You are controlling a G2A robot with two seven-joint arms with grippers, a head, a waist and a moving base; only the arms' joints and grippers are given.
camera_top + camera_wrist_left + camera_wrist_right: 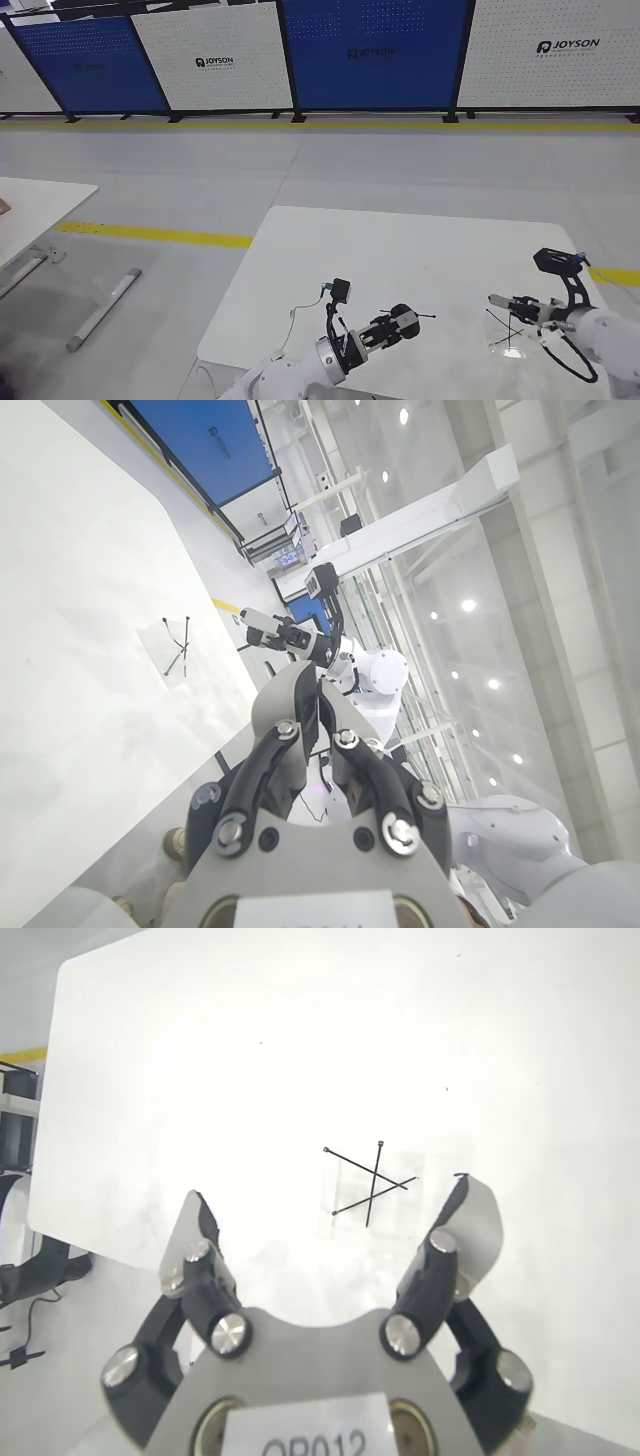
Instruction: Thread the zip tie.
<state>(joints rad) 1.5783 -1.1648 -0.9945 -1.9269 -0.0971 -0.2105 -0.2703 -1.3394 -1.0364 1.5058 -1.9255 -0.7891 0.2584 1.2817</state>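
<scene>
Three black zip ties (508,331) lie crossed on a clear plastic sheet near the table's right front corner; they also show in the right wrist view as zip ties (372,1180) and in the left wrist view as zip ties (177,645). My right gripper (330,1185) hovers open well above them, at the table's right edge (497,300). My left gripper (405,322) is over the table's front middle. Its fingers (305,695) are pressed together on a thin black zip tie (425,316) that sticks out both sides.
The white table (400,250) is otherwise bare, with rounded corners and a front edge close to both arms. In the left wrist view the right arm's gripper (252,627) is seen beyond the table edge. A second white table (30,205) stands far left.
</scene>
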